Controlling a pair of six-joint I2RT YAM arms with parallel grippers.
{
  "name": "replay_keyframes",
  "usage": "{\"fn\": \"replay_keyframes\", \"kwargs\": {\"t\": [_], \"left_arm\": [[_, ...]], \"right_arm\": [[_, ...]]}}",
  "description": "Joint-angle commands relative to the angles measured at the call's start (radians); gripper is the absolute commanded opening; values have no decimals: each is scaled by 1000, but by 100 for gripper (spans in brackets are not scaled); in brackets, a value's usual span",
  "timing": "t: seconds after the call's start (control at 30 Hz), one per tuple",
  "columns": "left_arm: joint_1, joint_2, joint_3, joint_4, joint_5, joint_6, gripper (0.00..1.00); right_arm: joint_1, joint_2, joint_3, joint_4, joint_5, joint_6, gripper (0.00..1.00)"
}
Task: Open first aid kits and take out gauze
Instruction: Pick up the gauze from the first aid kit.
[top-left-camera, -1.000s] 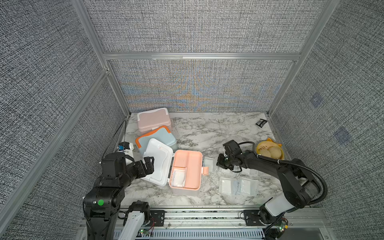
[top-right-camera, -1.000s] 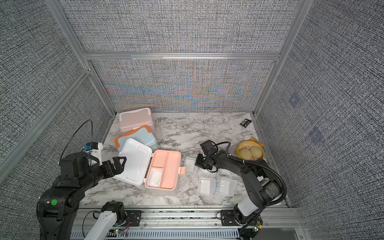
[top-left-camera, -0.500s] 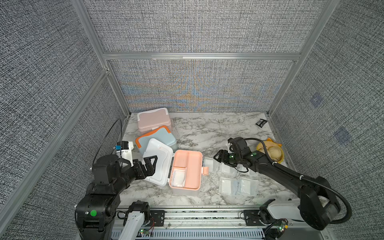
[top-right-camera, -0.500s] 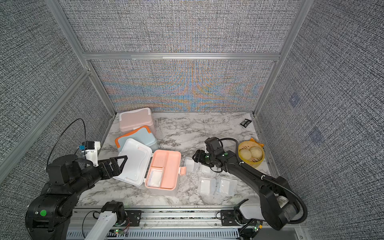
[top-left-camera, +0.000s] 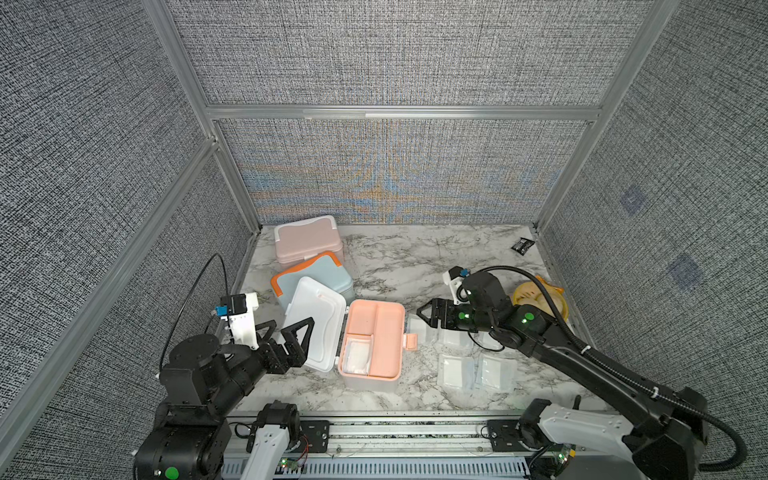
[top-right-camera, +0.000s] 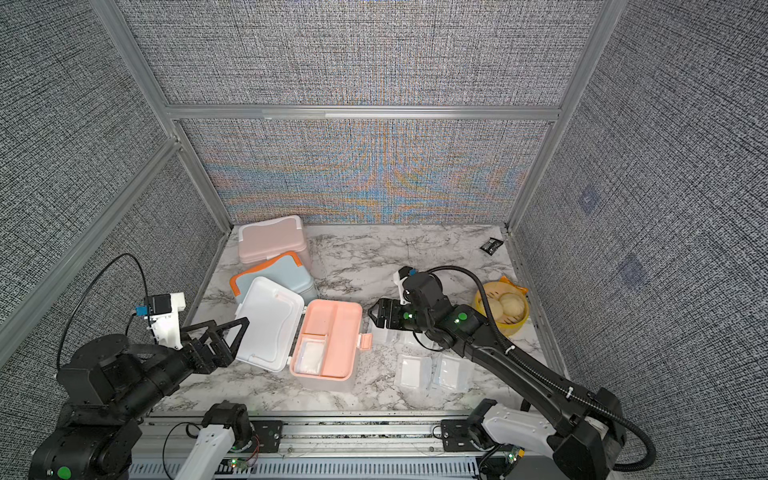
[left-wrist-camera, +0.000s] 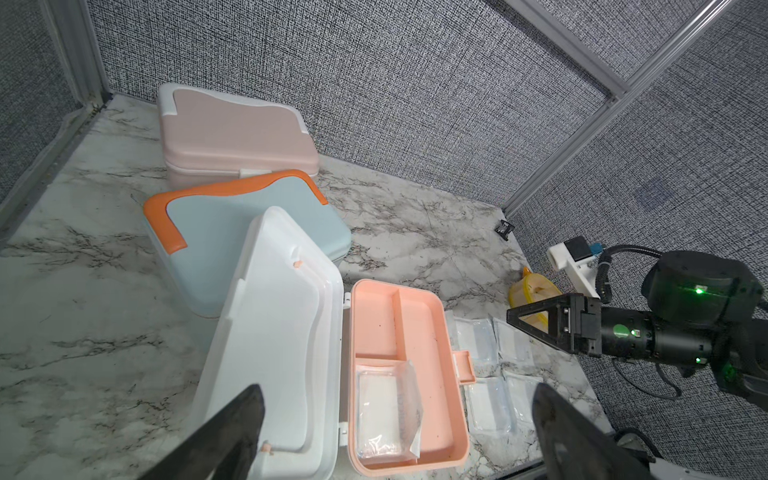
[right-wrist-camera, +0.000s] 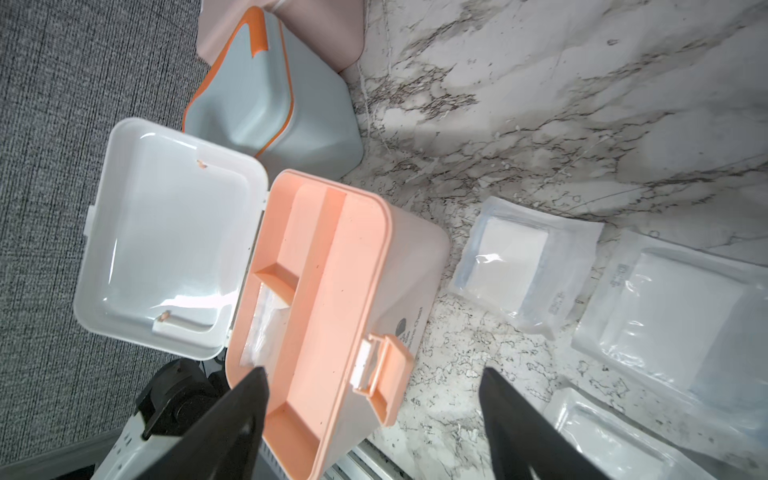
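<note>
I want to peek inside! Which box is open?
The white-and-peach box: its white lid is flipped back. The pink box and the blue-and-orange box are shut.

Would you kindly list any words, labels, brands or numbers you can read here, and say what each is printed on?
Nothing can be read with certainty.
Peach kit, front wall: a round grey logo with a line of print beside it, too blurred to read.
Gauze packets: small grey print along the edges, too small to read.
Black wrapper: too small to tell.
</note>
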Motion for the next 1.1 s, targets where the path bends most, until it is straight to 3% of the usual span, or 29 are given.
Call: {"fn": "replay_keyframes", "kwargs": {"t": [0.0, 0.3, 0.73, 1.07], "left_arm": [[1, -23, -33, 44, 7, -22, 99], [1, -8, -169, 26, 51, -70, 99], [0, 98, -264, -8, 70, -42, 99], [1, 130, -275, -6, 98, -11, 100]], "right_arm": [[55, 33, 50, -17, 40, -10, 81], [186, 154, 148, -4, 61, -3, 76], [280, 303, 196, 32, 94, 92, 45], [308, 388, 227, 72, 50, 118, 44]]}}
